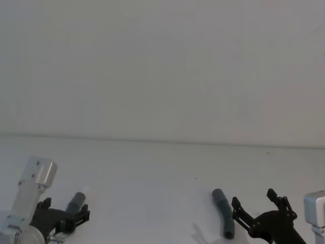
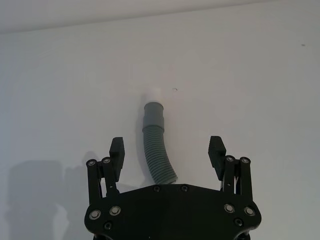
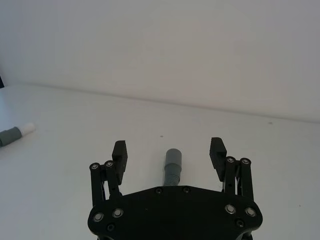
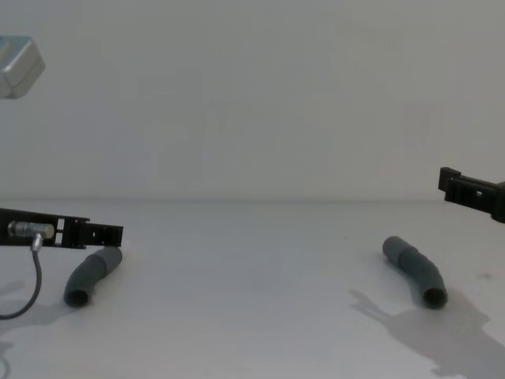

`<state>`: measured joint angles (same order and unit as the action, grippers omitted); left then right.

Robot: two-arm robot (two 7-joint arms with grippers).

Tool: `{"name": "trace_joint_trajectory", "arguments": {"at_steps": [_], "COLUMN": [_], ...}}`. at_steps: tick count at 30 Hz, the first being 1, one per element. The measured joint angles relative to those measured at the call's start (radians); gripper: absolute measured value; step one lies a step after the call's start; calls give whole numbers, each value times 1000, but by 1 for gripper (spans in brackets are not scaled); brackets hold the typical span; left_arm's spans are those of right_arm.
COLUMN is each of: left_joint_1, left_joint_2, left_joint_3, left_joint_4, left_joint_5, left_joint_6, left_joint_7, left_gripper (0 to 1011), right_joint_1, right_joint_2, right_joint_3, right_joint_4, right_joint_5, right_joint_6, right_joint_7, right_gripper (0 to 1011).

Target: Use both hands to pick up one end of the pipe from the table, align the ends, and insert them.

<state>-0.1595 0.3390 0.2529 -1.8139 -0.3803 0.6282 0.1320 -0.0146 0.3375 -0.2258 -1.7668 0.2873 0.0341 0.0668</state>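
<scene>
Both wide open, holding nothing: left gripper (image 2: 167, 145) low over the white-tipped hose (image 4: 91, 274), right gripper (image 3: 169, 147) above the cuffed hose (image 4: 414, 270). They're well apart on the table (image 4: 252, 332). Risk imo: curved hose rolls when the jaws close, so ends misalign.

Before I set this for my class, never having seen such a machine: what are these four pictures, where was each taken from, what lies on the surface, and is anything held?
It is a robot with two arms, each ending in a black two-finger gripper. One picture looks down from its head, one across from its chest, one from each wrist. On the white table lie two ribbed grey hose pieces: a white-tipped piece beneath the open left gripper, a grey-cuffed piece near the open right gripper. Nothing is held.
</scene>
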Motion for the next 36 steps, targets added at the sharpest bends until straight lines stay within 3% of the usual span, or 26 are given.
{"name": "trace_joint_trajectory", "arguments": {"at_steps": [11,36], "left_joint_1": [-54,-143], "left_joint_2": [3,-51], "left_joint_3": [3,-6], "left_joint_4": [60,220], "left_joint_5": [-5,-4], "left_joint_6": [28,40], "left_joint_7": [-38,-58], "left_gripper": [1001,1002], "right_joint_1": [0,0], "right_joint_2": [0,0], "right_joint_3": [0,0], "right_joint_4": [0,0], "right_joint_5": [0,0], "right_joint_6": [0,0], "right_joint_7": [0,0], "right_gripper": [1003,1003]}}
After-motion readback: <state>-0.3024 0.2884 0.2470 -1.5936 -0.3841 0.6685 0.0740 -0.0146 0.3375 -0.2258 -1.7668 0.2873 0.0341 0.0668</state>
